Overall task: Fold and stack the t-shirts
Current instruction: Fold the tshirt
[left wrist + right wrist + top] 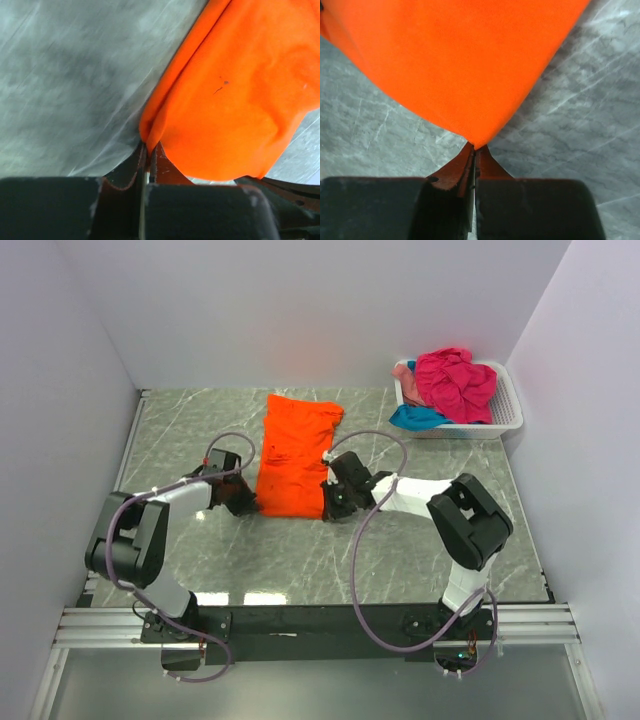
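Note:
The bright orange t-shirt (292,455) lies folded lengthwise in the middle of the table. My left gripper (243,502) is shut on its near left corner; the left wrist view shows the orange cloth (235,90) pinched between the closed jaws (149,147). My right gripper (331,502) is shut on its near right corner; the right wrist view shows the orange corner (465,65) clamped at the jaw tips (476,148). A magenta shirt (455,380), a teal shirt (415,418) and a pale pink shirt (403,370) lie bunched in the basket.
The white slatted plastic basket (508,405) stands at the back right of the grey marble table (290,555). White walls close in the back and both sides. A black rail runs along the near edge.

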Robot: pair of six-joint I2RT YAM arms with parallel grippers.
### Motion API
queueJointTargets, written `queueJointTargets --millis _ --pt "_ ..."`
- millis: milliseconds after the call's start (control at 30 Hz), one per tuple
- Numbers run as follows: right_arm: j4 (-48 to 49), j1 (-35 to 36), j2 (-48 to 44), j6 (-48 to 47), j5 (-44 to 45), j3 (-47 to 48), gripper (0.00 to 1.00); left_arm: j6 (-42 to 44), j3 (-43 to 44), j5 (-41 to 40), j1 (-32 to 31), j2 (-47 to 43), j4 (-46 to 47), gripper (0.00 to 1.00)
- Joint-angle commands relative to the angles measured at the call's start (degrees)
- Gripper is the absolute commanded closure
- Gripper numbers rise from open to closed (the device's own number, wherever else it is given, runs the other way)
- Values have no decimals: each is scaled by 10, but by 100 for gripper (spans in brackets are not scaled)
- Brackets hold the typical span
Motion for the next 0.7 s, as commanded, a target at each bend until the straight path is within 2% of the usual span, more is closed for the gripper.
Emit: queueJointTargets --millis 0,167,267,367,500,667 --pt "-12 15 -45 1 8 -21 100 7 -61 -29 -4 -37 -33 99" --pt "-37 55 -136 19 -9 -99 100 -34 -145 -22 -34 -121 -61 99" --pt "-65 73 -186 46 5 -143 100 -78 -180 -64 -87 -187 -87 99" --pt "-92 77 -233 56 4 -155 100 -107 -167 -90 -124 -271 -144 99" --pt "-141 76 -267 28 20 -116 100 -121 -124 -125 -126 -348 -196 99" --pt "-182 50 -277 5 65 -37 100 -113 -49 -173 -126 -341 -203 99"
